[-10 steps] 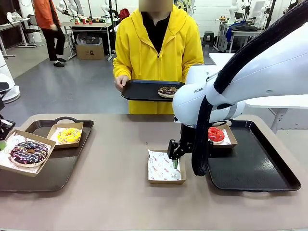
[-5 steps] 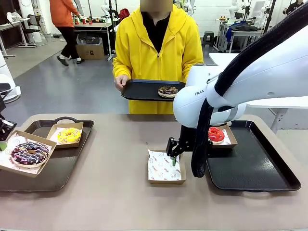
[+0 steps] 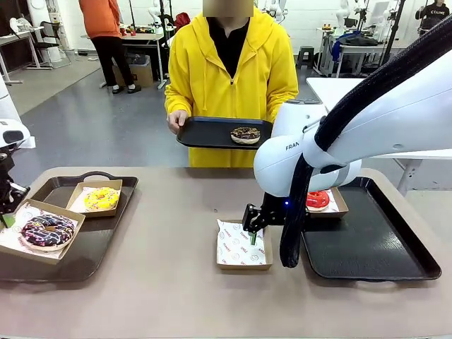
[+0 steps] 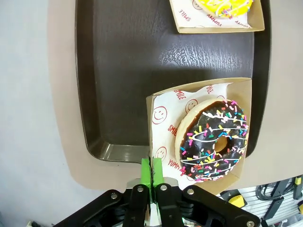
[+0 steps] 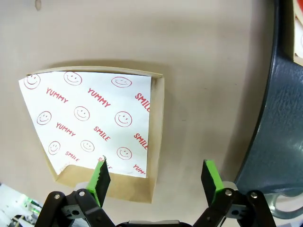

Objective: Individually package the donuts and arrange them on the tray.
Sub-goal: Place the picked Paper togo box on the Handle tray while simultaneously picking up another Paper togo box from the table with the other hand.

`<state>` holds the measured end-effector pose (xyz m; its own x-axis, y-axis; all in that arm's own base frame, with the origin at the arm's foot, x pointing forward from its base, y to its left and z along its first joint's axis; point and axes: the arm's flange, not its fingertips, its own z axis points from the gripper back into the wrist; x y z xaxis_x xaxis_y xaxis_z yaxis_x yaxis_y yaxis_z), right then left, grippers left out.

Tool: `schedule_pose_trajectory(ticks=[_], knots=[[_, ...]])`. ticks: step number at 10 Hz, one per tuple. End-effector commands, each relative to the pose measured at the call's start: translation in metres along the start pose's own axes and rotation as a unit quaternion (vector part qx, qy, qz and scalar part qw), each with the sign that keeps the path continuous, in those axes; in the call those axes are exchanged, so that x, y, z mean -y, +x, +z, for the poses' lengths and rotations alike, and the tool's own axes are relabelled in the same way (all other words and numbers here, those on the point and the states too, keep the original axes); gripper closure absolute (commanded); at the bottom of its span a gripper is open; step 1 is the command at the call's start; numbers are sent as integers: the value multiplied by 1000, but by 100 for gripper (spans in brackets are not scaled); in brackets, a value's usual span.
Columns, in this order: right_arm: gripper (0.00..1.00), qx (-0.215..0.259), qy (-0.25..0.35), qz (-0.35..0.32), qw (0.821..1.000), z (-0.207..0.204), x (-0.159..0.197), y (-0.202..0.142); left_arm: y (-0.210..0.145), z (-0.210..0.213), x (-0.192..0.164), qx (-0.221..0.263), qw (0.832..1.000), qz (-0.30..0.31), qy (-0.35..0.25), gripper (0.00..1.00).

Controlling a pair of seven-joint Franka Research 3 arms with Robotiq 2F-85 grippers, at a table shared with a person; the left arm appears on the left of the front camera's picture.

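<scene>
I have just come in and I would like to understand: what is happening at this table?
The left tool is shut on the rim of the filled box with the dark sprinkled donut, over the left tray. The right tool hangs open above the empty box. The person holds a small tray with the chocolate donut.

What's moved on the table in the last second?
The left gripper, shut on the box holding the dark sprinkled donut, carried it slightly right, further over the left tray. The open right gripper drifted slightly left above the empty box. Yellow donut, red donut and the person's held tray stayed put.
</scene>
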<state>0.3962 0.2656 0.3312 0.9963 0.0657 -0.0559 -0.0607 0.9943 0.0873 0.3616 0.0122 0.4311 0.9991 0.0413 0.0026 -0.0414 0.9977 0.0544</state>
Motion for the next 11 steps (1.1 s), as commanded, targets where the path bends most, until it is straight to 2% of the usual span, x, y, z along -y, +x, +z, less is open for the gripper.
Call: schedule_pose_trajectory(ticks=[1,4,7,11], knots=[[0,24,-11,-2,1000,-4,-3,-10,12,-6,-4,-3,1000,17,-1,99],[0,35,-19,-2,999,-10,-8,-10,20,-25,-1,-13,1000,18,6,99],[0,33,-18,-2,999,-15,-8,-7,22,-34,7,24,1000,-2,10,99],[0,34,-18,-1,999,-16,-8,-7,24,-41,10,24,1000,-12,6,99]])
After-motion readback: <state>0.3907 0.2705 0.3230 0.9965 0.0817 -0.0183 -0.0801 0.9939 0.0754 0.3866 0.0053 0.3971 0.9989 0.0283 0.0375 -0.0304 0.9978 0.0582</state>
